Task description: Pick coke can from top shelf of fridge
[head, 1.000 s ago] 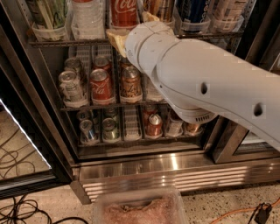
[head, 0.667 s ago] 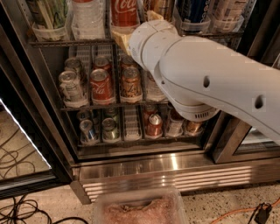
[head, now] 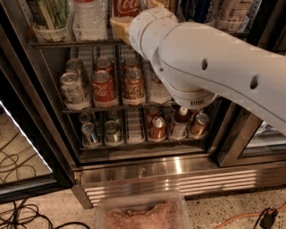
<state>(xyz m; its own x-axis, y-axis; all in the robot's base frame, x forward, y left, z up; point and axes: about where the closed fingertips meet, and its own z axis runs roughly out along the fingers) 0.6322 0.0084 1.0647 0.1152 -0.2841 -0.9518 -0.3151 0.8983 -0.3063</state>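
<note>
The fridge (head: 147,172) stands open in front of me. The coke can (head: 126,7), red with white script, stands on the top shelf (head: 76,43), cut off by the upper edge of the view. My gripper (head: 119,26) is at the end of the big white arm (head: 210,67), right below and in front of that can; only a tan part of it shows past the wrist. A second red cola can (head: 103,87) stands on the rack below, between a silver-grey can (head: 71,87) and a copper-brown can (head: 134,83).
A clear water bottle (head: 89,18) and a cup of green items (head: 49,18) stand left of the coke can. More cans and bottles fill the lowest rack (head: 134,143). A plastic tub (head: 143,214) sits on the floor, with cables (head: 18,214) at the left.
The arm's wrist and the gripper have risen a little toward the coke can on the top shelf. The cans and shelves have not moved.
</note>
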